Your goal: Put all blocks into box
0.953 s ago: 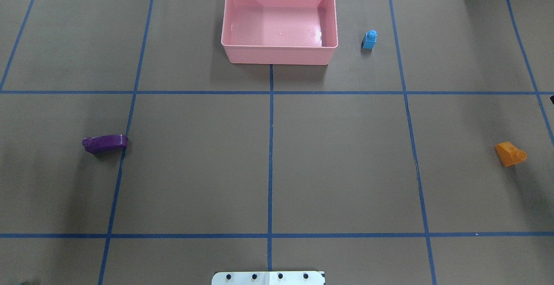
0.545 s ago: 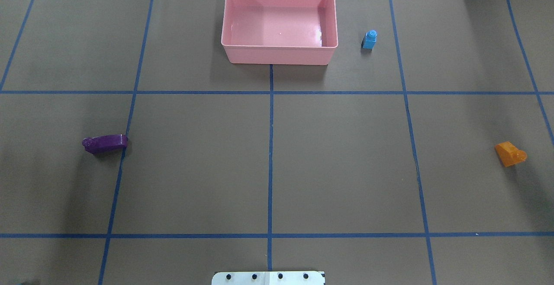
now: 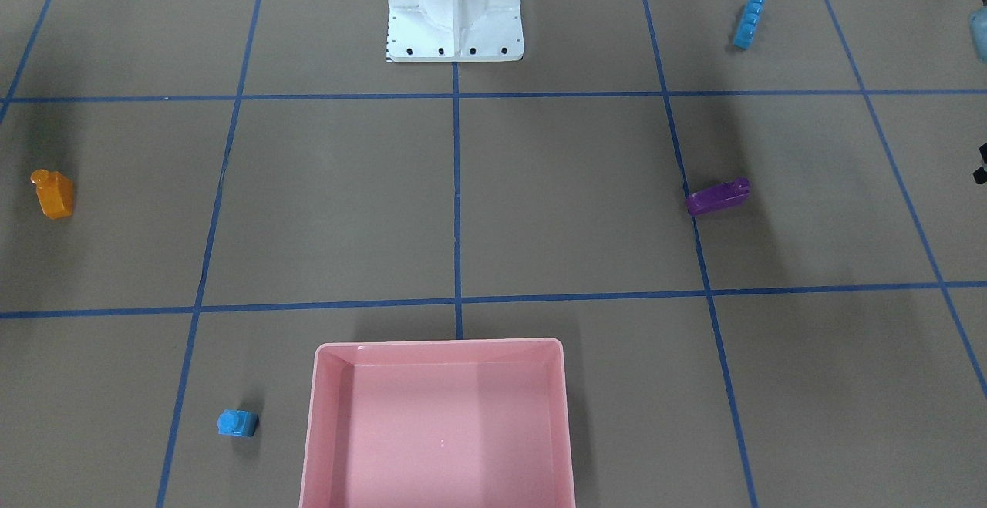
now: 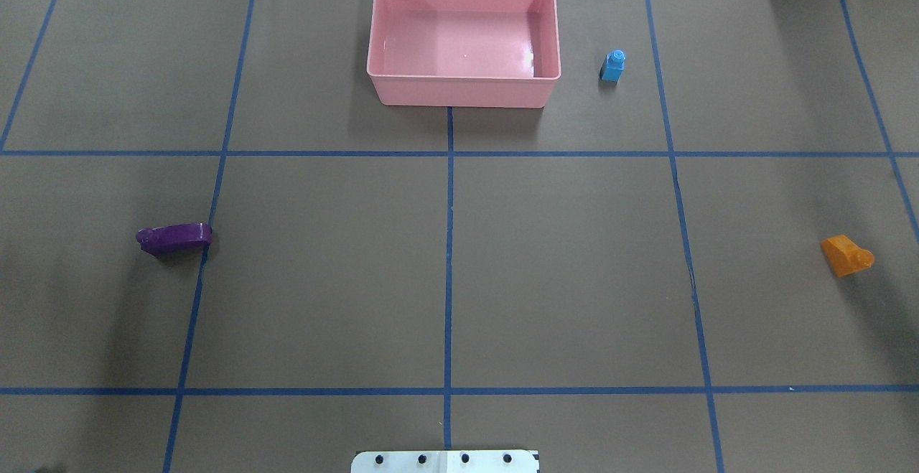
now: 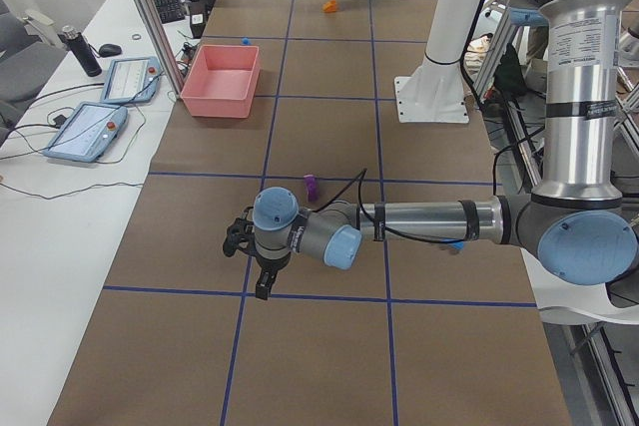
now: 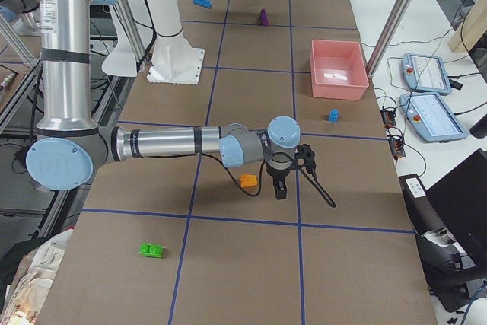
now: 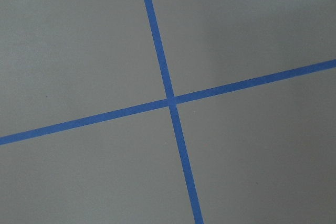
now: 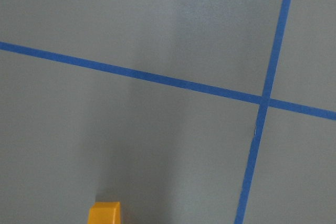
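The pink box stands at the table's far middle with nothing in it. The small blue cube sits just right of it. The purple sloped piece lies at the left, the orange wedge at the right. The long blue bar and the green brick lie on the robot's side of the table. My left gripper hovers beyond the purple piece; it is open. My right gripper hangs beside the orange wedge; it is open too.
The white robot base stands at the near middle edge. Blue tape lines grid the brown table cover. Two control tablets and cables lie on the side bench past the box, behind metal posts.
A black sliver at the overhead view's right edge one second ago has slipped out of view. The blocks and the box have not moved.
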Robot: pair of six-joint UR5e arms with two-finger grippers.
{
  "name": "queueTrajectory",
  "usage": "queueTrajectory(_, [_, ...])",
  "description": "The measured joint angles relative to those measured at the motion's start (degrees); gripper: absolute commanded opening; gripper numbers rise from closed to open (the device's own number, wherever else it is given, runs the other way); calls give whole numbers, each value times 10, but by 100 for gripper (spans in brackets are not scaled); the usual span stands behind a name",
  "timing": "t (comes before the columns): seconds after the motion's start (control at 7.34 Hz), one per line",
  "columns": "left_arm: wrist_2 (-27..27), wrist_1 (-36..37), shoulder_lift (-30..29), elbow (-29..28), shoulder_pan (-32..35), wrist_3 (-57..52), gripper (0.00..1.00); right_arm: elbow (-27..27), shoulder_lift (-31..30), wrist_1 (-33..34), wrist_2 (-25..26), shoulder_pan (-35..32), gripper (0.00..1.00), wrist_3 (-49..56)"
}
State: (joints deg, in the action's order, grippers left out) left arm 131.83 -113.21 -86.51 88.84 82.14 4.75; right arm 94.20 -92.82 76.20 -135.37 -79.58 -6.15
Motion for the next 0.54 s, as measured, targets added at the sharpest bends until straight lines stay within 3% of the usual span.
queueTrajectory(0.27, [0, -1, 0, 0, -7, 1, 100, -39, -11, -101, 0, 12, 100, -21])
queueTrajectory(0.54, [1, -7, 2, 1, -9, 1, 100, -46, -16, -149, 0, 42, 100, -91])
